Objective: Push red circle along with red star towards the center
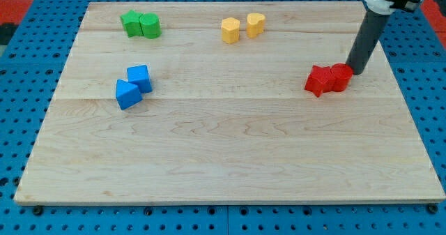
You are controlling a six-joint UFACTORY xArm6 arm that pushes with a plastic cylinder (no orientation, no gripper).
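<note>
The red star (318,79) and the red circle (341,77) sit touching each other at the view's right on the wooden board (230,158), the star to the left of the circle. My tip (356,71) is at the circle's right side, touching or nearly touching it. The dark rod rises from there to the view's top right.
A green star (130,23) and a green circle (150,26) sit together at the top left. A yellow hexagon (231,31) and a yellow heart (256,24) sit at the top middle. A blue cube (140,77) and a blue triangle (127,94) sit at the left.
</note>
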